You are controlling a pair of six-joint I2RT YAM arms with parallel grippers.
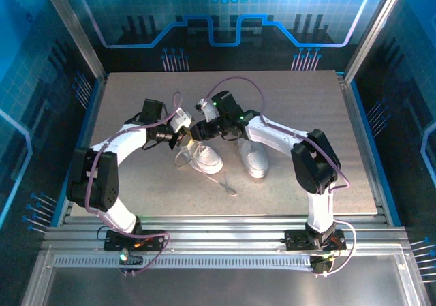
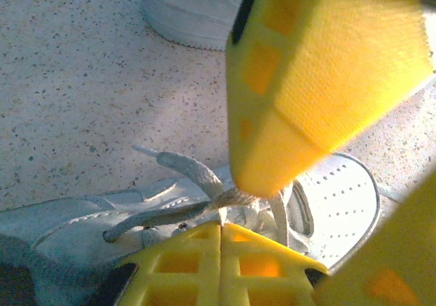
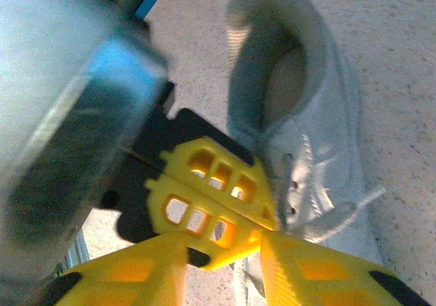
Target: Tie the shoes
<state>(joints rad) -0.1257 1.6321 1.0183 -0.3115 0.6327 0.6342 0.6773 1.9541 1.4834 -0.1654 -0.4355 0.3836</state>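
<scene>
Left end effector closed, right seemingly parted.

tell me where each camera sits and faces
top external: above, behind left arm and right arm, looking down on grey speckled table, white lace-up sneakers.
left wrist: on left arm, looking past yellow left fingers shut on white lace.
right wrist: on right arm, looking past open yellow right fingers at a sneaker.
shared: wrist views catch each other's fingers.

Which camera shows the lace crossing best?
Left wrist: the laces cross just above the left hand pinching them. Right wrist shows one loose lace end; top external, just a trailing loop.
</scene>
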